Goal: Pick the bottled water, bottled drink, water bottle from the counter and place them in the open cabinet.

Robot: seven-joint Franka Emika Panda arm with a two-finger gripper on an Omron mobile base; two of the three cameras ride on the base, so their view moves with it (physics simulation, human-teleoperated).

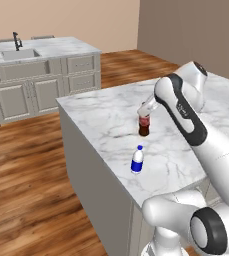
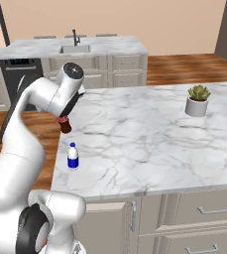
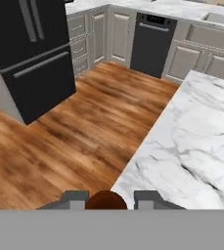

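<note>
The bottled drink (image 1: 144, 127) (image 2: 65, 126), dark brown with a red label, is upright near the left edge of the white marble counter (image 1: 106, 112) (image 2: 144, 134). My gripper (image 1: 145, 113) (image 2: 63, 118) (image 3: 111, 197) is shut around its neck, and its brown top (image 3: 106, 200) shows between the fingers. I cannot tell whether the drink rests on the marble or hangs just above it. The bottled water (image 1: 137, 160) (image 2: 73, 156), small and clear with a blue band, stands free nearer the counter's front corner. The water bottle and the open cabinet are out of the hand camera's view.
A potted succulent (image 2: 197, 100) stands at the counter's far right. A second marble top with a sink (image 1: 21, 52) (image 2: 75, 48) lies across the wooden floor (image 3: 84, 132). A black fridge (image 3: 30, 49) and a dark dishwasher (image 3: 150, 44) stand beyond the floor.
</note>
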